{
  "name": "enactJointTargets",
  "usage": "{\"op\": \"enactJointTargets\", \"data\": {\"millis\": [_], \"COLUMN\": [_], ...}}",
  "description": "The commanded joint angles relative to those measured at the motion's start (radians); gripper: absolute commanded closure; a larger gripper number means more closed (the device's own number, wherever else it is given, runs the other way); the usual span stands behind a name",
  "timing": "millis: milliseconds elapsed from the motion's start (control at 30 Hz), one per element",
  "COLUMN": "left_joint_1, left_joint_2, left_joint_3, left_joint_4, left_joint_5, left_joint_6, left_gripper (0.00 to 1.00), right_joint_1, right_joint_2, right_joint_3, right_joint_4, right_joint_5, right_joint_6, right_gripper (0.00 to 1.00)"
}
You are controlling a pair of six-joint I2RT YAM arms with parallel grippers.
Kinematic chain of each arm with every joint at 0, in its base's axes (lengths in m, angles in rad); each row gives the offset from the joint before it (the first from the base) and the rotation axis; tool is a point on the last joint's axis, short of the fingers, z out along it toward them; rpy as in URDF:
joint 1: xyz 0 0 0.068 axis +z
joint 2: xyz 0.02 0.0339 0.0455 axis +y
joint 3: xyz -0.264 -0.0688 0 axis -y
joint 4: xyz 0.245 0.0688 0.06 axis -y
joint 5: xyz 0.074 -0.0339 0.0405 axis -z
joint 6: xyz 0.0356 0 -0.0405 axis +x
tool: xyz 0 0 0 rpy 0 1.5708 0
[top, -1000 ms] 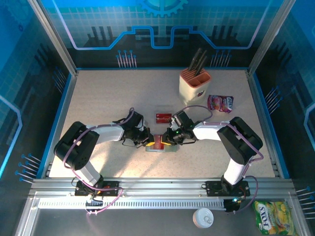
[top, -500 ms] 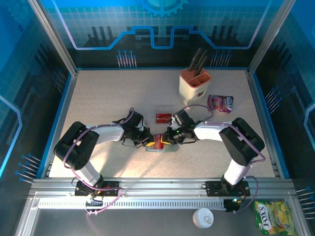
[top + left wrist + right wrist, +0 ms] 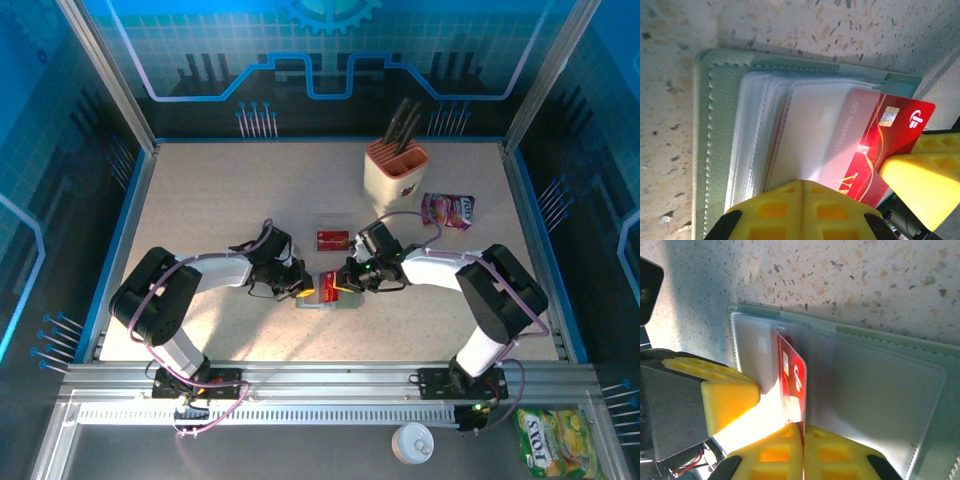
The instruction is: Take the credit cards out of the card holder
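Seen from above, the wallet [image 3: 325, 297] lies open on the table between the two arms. The left claw [image 3: 303, 291] sits at the wallet's left edge and the right claw [image 3: 341, 283] at its right. A red card [image 3: 327, 286] shows between them. A second red card [image 3: 332, 239] lies loose just beyond the wallet's far edge.

From the left wrist, the left claw [image 3: 802, 192] has its fingers pressed together over the clear sleeves [image 3: 805, 135] inside the wallet [image 3: 702, 150]. Whether they nip a sleeve or merely bear down on it, I cannot tell. The red card [image 3: 890, 127] sticks partway out of the sleeves, over the wallet's middle. A yellow finger [image 3: 925, 180] of the right claw covers its outer corner.

From the right wrist, the right claw [image 3: 803, 432] pinches the red card [image 3: 794, 385]. The card stands tilted up off the wallet [image 3: 875, 390], its edge running into the seam between the fingers. The left claw's finger [image 3: 730, 395] rests at the sleeves' edge.

The step in hand looks like drawing this card free. It calls for a slow, straight pull along the sleeve's opening, away from the wallet. The left claw should bear down meanwhile so the wallet neither lifts nor drags along. The grip is near one edge, so any twist could bend the card or let it slip. Once free, it could go beside the loose one.
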Motion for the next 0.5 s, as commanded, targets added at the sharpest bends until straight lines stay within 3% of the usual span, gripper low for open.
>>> {"op": "enactJointTargets", "data": {"millis": [0,467], "left_joint_1": [-0.004,-0.005], "left_joint_2": [0.008,-0.036], "left_joint_3": [-0.001,0.049], "left_joint_4": [-0.074,-0.098], "left_joint_5": [-0.04,-0.02], "left_joint_6": [0.014,0.01], "left_gripper": [1.0,0.99], "right_joint_1": [-0.013,-0.015], "right_joint_2": [-0.027,-0.078], "right_joint_3": [-0.016,0.039], "right_joint_4": [-0.054,-0.146], "right_joint_5": [0.032,0.048], "right_joint_6": [-0.022,-0.077], "right_gripper": [0.92,0.95]}}
